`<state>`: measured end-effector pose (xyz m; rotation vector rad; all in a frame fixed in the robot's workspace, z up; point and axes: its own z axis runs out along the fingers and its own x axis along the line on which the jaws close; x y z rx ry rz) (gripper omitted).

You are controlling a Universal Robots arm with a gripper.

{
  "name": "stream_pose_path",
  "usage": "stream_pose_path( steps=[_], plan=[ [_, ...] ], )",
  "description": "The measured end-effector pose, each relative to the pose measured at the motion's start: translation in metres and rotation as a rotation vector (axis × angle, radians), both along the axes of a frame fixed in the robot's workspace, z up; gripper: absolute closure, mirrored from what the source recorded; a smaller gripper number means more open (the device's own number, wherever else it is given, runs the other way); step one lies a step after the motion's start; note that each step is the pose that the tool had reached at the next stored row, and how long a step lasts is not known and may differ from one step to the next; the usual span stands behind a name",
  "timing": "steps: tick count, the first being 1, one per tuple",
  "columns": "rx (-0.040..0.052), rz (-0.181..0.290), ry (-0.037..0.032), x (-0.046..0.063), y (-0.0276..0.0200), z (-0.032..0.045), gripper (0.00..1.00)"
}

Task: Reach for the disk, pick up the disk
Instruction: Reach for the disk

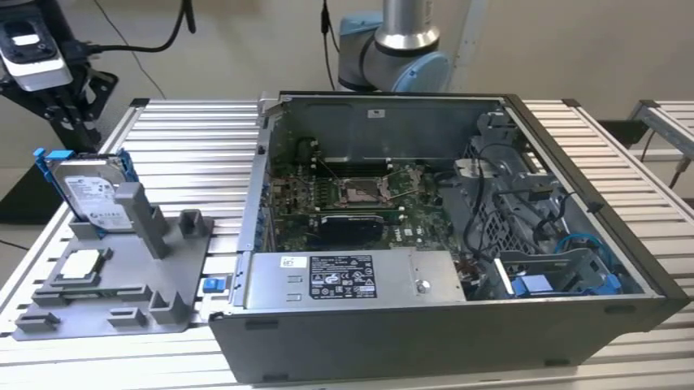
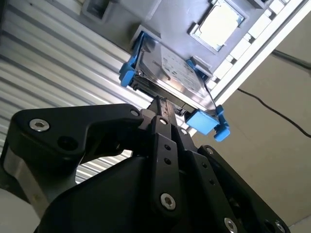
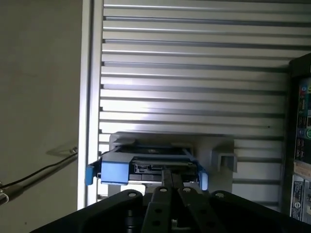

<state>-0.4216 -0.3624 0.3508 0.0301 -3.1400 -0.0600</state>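
Because the disk [image 1: 90,193] stands on edge in a slot of the grey holder [image 1: 130,284], at the exterior view's left on the slatted desk [image 1: 195,138], its upper edge and blue rails are free, likely so it can be taken from above. The claw [image 1: 65,114] hangs just above that edge, apart from it, lined up with the drive's middle between the rails. In the second wrist view its fingers [image 2: 160,131] lie pressed together, clenched on nothing. A square processor chip [image 1: 81,264] lies flat on the holder, nearer the camera. The open computer case [image 1: 434,325] sits well toward the exterior view's right.
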Motion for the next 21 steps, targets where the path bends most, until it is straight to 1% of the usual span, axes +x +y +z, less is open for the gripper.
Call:
stream_pose_path(
  steps=[10,21],
  plan=[
    [-0.0001,0.0,0.0001,-0.01,0.0025,-0.0008,1.0],
    [0.0,0.0,0.0001,-0.018,0.0045,-0.0016,1.0]
  ],
)
